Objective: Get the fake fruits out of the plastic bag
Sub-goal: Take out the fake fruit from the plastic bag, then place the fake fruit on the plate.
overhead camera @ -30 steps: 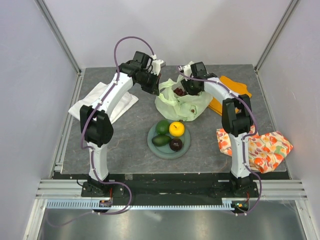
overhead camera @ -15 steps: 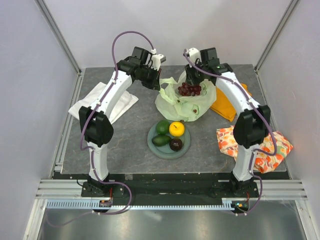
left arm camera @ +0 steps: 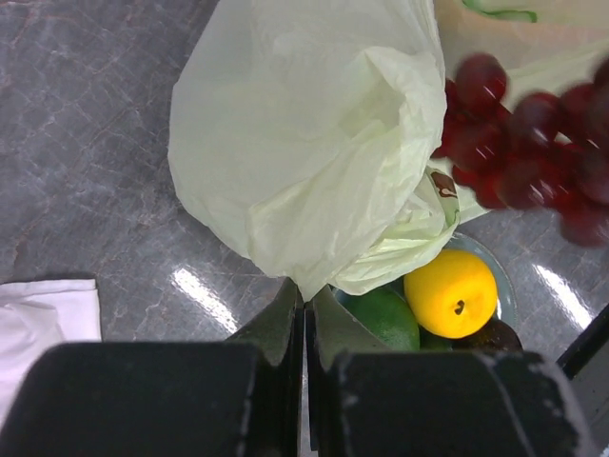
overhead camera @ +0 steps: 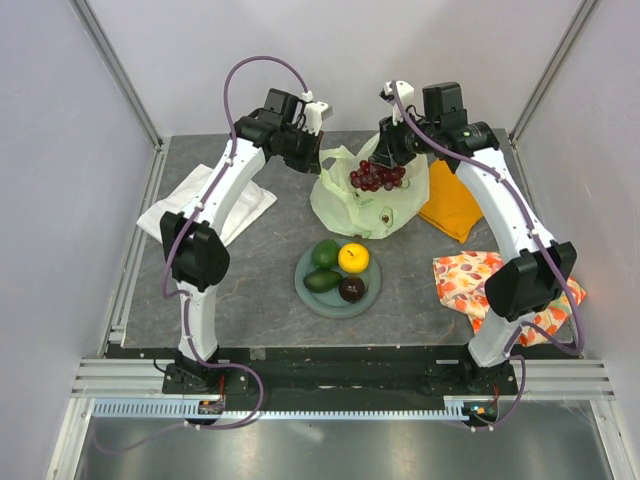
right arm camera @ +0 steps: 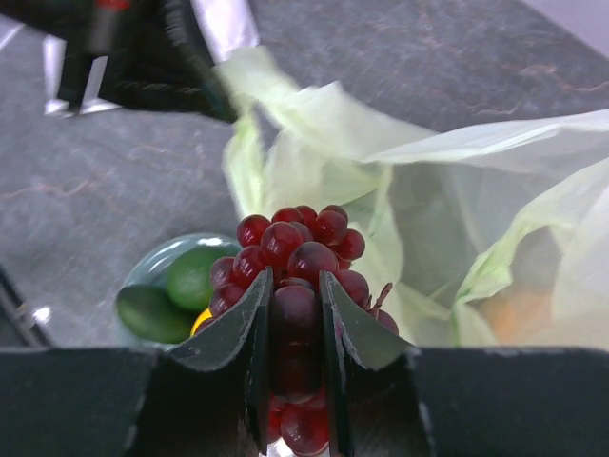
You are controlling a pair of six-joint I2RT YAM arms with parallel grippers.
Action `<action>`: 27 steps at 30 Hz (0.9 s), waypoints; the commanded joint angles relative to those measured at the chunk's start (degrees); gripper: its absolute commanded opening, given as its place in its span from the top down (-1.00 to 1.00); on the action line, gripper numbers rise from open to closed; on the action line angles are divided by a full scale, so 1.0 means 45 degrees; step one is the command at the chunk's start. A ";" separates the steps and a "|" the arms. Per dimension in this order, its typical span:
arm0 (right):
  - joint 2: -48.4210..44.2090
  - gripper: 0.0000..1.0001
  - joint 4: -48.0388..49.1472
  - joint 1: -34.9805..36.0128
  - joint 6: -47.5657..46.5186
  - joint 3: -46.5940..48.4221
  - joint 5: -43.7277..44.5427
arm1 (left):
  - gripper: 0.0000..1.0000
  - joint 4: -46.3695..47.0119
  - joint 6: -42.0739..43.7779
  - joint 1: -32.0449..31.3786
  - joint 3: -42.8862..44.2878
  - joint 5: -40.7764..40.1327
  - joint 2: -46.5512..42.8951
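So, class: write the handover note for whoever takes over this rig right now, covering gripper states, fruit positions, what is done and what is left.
Left gripper: shut, pinching the plastic bag by its edge.
Right gripper: shut on the grape bunch, held over the bag's mouth.
Done: two green fruits, citrus and maroon fruit lie on the plate.
Left: set the grape bunch down outside the bag, probably on the plate, then release the bag.

The grape bunch (overhead camera: 377, 177) hangs over the plastic bag (overhead camera: 350, 205), behind the plate (overhead camera: 337, 309).
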 commanded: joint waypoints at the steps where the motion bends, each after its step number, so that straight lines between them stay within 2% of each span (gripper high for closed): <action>1: -0.1922 0.77 -0.1657 0.0381 -0.0374 0.0393 -0.1647 | 0.97 0.0283 0.0140 -0.0079 0.0801 -0.0611 0.0430; 7: -0.3524 0.79 -0.3185 0.1787 -0.1510 -0.0581 -0.1881 | 0.97 0.0303 0.0277 -0.0060 0.0821 -0.1022 0.0158; 14: -0.3566 0.82 -0.3285 0.4093 -0.2700 -0.2437 -0.1920 | 0.97 0.0283 0.0434 -0.0060 0.0353 -0.1393 -0.0428; 22: -0.0892 0.88 -0.5118 0.5557 -0.5997 -0.0742 -0.1549 | 0.97 0.0244 0.0668 -0.0040 -0.0058 -0.1685 -0.0936; 27: 0.0360 0.92 -0.6503 0.6008 -0.6940 0.0860 -0.1296 | 0.97 0.0224 0.0746 -0.0002 -0.0351 -0.1842 -0.1171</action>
